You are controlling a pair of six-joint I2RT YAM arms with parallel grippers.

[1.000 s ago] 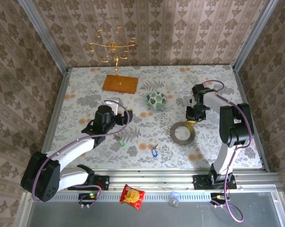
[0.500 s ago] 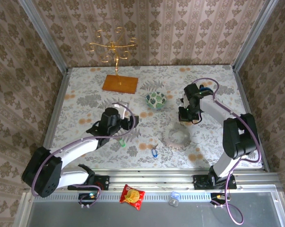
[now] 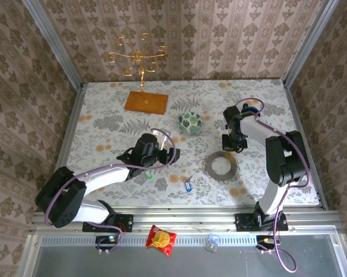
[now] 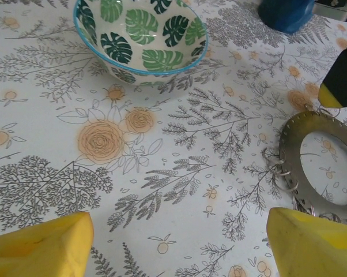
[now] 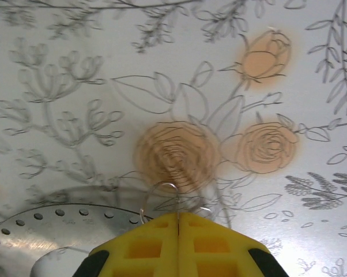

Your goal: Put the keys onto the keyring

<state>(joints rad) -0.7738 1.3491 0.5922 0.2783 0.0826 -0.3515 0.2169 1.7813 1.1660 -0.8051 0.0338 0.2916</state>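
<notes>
The keyring (image 3: 222,165) lies flat right of centre, a grey perforated ring (image 4: 326,167) with small wire loops (image 4: 280,168) on its rim. My right gripper (image 3: 231,145) stands at its far edge. In the right wrist view its fingers (image 5: 178,216) are shut on a thin wire loop (image 5: 172,195) of the keyring (image 5: 41,236). My left gripper (image 3: 166,154) hovers open over bare cloth, left of the ring, its yellow fingertips (image 4: 41,245) wide apart. The green key (image 3: 149,173) and the blue key (image 3: 188,184) lie on the table just in front of it.
A leaf-patterned bowl (image 3: 189,122) (image 4: 142,34) stands behind the left gripper. A wooden board (image 3: 146,102) and a golden stand (image 3: 138,57) are at the back. A red-and-yellow snack packet (image 3: 161,239) lies on the front rail.
My left gripper has moved right toward the middle, past the green key, and its jaws have narrowed slightly. The right gripper barely moved, and the keyring stayed roughly where it was.
</notes>
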